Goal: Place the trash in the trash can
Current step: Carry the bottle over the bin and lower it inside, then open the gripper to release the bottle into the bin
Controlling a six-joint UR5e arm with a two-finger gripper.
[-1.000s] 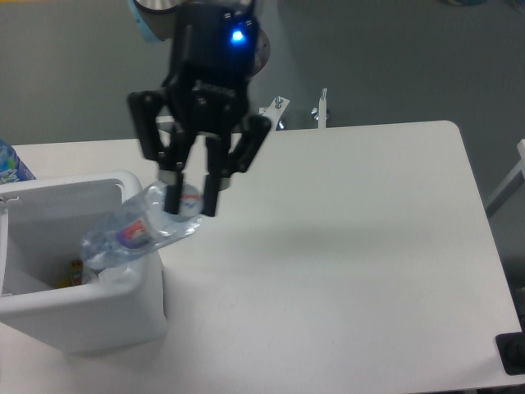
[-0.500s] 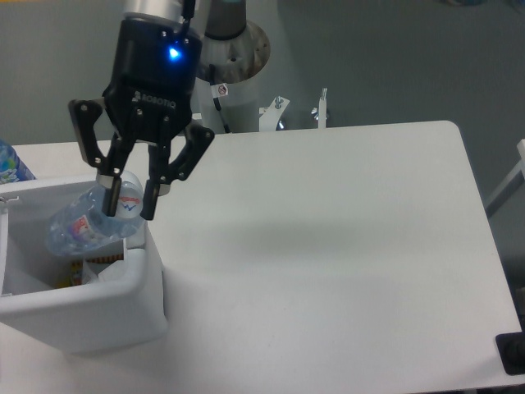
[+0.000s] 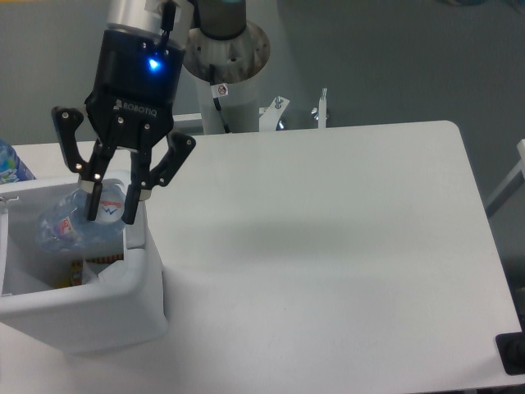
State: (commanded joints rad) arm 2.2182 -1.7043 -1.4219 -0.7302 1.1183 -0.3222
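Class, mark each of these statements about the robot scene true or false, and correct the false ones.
1. The clear plastic water bottle is held between the gripper fingers. True.
2. The bottle hangs over the open large white plastic rectangular bin. True.
3. The bin stands at the right edge of the white table. False: it stands at the table's left end.
4. A red light glows on the gripper body. False: the light is blue.
5. A blue-patterned bottle shows at the left edge of the picture, outside the bin. True.
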